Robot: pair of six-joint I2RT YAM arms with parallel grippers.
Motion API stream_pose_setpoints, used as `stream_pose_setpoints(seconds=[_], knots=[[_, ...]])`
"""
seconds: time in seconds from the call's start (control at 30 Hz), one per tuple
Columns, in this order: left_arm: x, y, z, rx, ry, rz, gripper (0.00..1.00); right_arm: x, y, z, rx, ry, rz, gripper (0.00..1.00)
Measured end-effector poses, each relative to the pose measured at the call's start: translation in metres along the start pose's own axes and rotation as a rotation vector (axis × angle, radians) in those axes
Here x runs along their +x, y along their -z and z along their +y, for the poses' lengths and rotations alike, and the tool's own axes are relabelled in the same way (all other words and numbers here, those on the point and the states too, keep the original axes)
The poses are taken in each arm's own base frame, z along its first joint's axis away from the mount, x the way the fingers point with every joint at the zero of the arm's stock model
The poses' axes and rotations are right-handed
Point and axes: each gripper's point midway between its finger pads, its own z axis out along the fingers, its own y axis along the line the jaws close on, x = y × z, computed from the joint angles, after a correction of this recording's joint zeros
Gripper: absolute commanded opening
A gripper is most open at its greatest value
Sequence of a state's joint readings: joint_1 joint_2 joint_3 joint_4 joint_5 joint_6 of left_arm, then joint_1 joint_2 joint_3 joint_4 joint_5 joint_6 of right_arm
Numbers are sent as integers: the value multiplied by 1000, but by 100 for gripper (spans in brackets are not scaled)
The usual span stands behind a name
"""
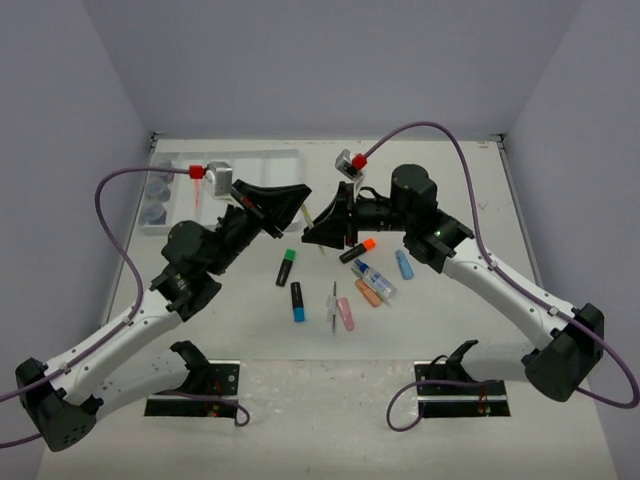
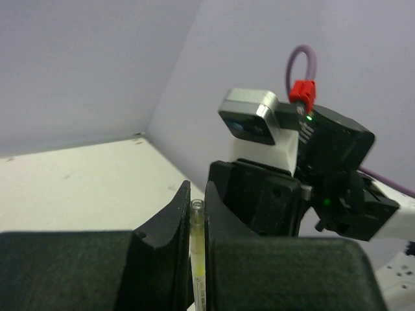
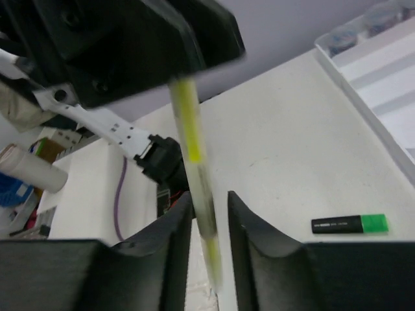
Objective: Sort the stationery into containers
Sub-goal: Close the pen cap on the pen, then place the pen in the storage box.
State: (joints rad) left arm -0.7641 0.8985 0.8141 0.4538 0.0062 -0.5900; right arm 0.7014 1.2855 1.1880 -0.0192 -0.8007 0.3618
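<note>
- The left claw [image 2: 198,197] is clamped on a thin yellow pen [image 2: 197,240], held above the table [image 1: 330,400].
- The right claw [image 3: 209,210] stands apart around the pen's lower end.
- Highlighters [image 1: 286,266], erasers [image 1: 345,313] and the glue bottle [image 1: 375,280] lie loose. The tray [image 1: 262,160] shows only pots [image 1: 157,190] and a thin red pen, so most sorting remains.

From 7 o'clock the left arm [image 1: 110,345] and from 5 o'clock the right arm [image 1: 500,285] reach in to meet near centre, left gripper [image 2: 198,206] clamped on a thin pen [image 3: 188,123], right gripper [image 3: 209,202] with fingers parted either side of it.
</note>
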Motion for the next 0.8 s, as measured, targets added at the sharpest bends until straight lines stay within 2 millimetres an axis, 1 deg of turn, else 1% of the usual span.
stream_pose_setpoints(seconds=[0.03, 0.1, 0.13, 0.23, 0.3, 0.4, 0.43, 0.47, 0.5, 0.53, 0.6, 0.67, 0.77, 0.8], knots=[[2, -2, 9, -29, -21, 40, 0, 6, 2, -11, 31, -14, -13, 58], [3, -5, 29, -91, -54, 88, 0, 15, 5, -32, 91, -43, -33, 89], [3, -8, 38, -118, -66, 107, 0, 19, 6, -40, 114, -55, -38, 98], [-5, -21, 62, -191, -113, 153, 0, 29, 11, -53, 167, -77, -43, 99], [-12, -29, 77, -239, -148, 168, 0, 33, 18, -56, 196, -84, -50, 99], [-22, -40, 121, -411, -248, 205, 0, 37, 41, -67, 295, -81, -96, 99], [-30, -45, 140, -489, -296, 196, 0, 37, 52, -72, 347, -80, -119, 99], [-38, -49, 165, -578, -359, 185, 0, 37, 62, -76, 394, -76, -143, 99], [-43, -48, 193, -675, -424, 182, 0, 35, 72, -79, 436, -71, -164, 99], [-46, -42, 221, -770, -483, 188, 0, 32, 79, -81, 469, -64, -184, 99], [-51, -24, 283, -949, -577, 232, 0, 25, 87, -83, 508, -46, -214, 99], [-57, -6, 341, -1079, -627, 280, 0, 23, 89, -84, 526, -38, -224, 99], [-67, 35, 416, -1235, -657, 347, 0, 27, 91, -90, 556, -45, -221, 99], [-71, 47, 433, -1271, -663, 361, 0, 29, 92, -93, 570, -51, -217, 99]])
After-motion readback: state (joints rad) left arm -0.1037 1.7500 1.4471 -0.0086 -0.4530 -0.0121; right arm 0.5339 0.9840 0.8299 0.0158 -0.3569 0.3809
